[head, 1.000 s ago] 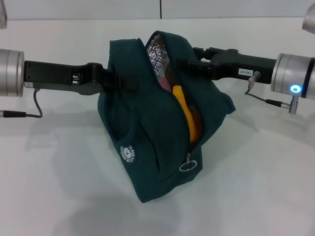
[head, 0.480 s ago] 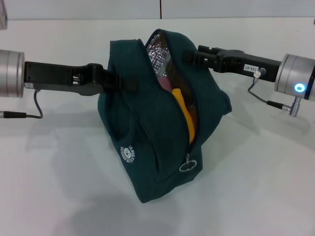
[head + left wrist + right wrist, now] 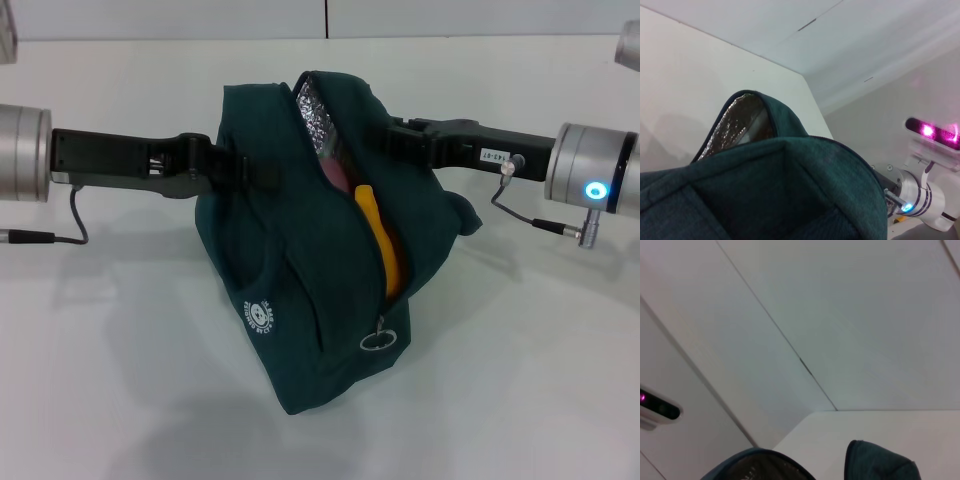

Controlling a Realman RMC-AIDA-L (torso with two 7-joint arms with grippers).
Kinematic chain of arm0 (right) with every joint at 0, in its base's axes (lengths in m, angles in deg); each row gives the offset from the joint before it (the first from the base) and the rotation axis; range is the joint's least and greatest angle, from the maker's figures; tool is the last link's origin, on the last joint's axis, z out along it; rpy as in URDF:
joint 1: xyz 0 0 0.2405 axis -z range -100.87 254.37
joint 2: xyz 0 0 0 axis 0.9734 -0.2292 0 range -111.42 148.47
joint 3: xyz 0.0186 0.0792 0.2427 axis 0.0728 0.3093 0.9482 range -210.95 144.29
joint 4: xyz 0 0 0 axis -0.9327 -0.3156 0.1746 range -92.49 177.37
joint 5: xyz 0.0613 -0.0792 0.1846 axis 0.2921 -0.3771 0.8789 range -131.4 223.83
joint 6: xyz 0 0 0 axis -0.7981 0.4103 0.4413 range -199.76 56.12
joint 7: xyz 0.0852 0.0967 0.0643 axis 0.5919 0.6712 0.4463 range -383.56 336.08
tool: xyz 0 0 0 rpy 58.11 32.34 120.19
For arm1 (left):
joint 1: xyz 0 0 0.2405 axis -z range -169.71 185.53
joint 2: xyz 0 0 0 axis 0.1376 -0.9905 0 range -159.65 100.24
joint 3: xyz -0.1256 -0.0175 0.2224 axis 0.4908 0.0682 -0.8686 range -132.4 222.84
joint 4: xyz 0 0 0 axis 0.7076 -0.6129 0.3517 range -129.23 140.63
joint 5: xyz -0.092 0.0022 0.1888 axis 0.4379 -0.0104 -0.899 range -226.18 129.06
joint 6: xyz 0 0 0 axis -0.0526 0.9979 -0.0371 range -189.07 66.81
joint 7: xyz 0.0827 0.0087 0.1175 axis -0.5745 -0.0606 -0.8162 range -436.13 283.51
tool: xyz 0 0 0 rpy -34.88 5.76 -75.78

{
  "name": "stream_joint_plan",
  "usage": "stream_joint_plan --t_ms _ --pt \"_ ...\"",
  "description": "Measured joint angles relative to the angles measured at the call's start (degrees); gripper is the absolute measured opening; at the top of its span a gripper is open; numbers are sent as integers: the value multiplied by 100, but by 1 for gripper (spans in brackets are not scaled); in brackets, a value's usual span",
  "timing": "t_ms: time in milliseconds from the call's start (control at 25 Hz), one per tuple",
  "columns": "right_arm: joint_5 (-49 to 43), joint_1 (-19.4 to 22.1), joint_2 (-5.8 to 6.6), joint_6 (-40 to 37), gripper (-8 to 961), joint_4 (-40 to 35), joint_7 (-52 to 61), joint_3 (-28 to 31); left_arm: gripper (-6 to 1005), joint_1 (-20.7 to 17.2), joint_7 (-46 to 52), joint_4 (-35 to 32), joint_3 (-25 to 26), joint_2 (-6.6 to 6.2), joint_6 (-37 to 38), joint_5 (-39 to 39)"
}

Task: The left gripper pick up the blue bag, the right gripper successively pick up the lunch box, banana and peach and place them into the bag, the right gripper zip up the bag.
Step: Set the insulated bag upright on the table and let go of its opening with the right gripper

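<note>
The blue bag (image 3: 290,250) stands mid-surface (image 3: 520,380), mouth partly unzipped, the banana (image 3: 380,240) showing inside. The left gripper (image 3: 245,170) grips its left side; whether the right gripper (image 3: 385,135) jaws at its upper right side are open or closed cannot be told.

The white table (image 3: 520,400) carries the blue bag (image 3: 290,300), apparently resting on it.
</note>
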Motion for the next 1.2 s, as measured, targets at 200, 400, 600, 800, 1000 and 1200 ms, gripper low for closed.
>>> stream_joint_plan --t_ms 200,400,600,800,1000,1200 --pt "0 9 8 -13 299 -30 -35 -36 84 -10 -6 2 0 0 2 -1" --pt "-1 45 39 -64 259 -138 -40 -30 85 -51 -7 3 0 0 2 15" --pt "-3 158 80 -230 241 -356 -51 77 86 -64 -8 3 0 1 20 35" --pt "-8 380 105 -245 211 -681 -51 206 86 -22 -8 3 -47 45 46 103" --pt "-9 652 173 -310 170 -924 -49 401 87 41 -60 32 -25 170 22 109" --pt "-8 1029 289 -789 123 -1093 -50 880 87 409 -244 500 -5 279 -167 171"
